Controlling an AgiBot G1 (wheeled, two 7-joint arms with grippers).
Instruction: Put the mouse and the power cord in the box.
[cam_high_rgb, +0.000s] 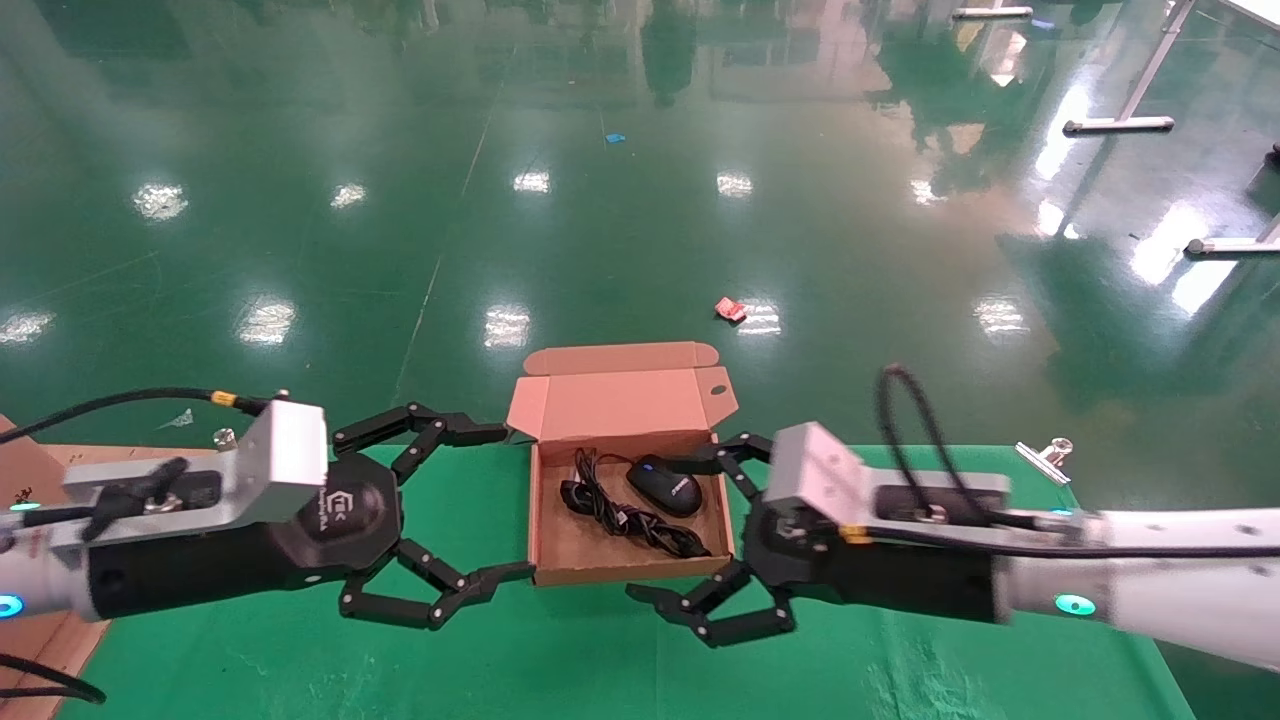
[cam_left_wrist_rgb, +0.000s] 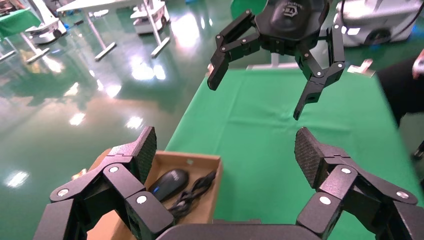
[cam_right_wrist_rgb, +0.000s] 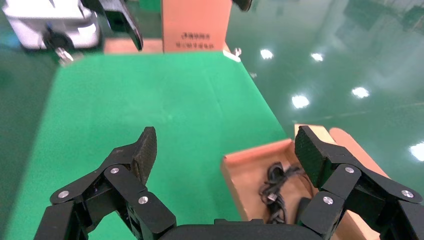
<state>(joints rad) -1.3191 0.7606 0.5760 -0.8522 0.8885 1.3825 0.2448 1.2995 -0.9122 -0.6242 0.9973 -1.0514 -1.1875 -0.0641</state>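
Both pincers fill the lower part of the head view. The left pincer (cam_high_rgb: 495, 500), at lower left, stands with its fingers spread wide just beside the left wall of the box (cam_high_rgb: 553, 545) and grips nothing. The right pincer (cam_high_rgb: 680, 530), at lower right, is likewise spread apart and empty, hard by the box's right wall.

At the frame's centre the box sits with its hinged lid standing up at the back. Inside it lie the mouse (cam_high_rgb: 664, 485), towards the right, and the power cord (cam_high_rgb: 625, 510), a loose dark bundle to its left, so both things appear to be already in place.

Should either need shifting, the mouse looks light, hard and smooth, likely to slip from the finger pads unless pinched across its narrow sides; its thin cable would trail. The power cord looks soft and floppy, so a hold across the middle of the bundle would probably serve best. The cardboard is thin and light and would slide if nudged.

Under everything is a desk (cam_high_rgb: 300, 660) covered in green cloth, which should give some grip. Beyond it stretches a glossy green floor (cam_high_rgb: 640, 200) mirroring ceiling lights, with white frame legs (cam_high_rgb: 1120, 125) at upper right.
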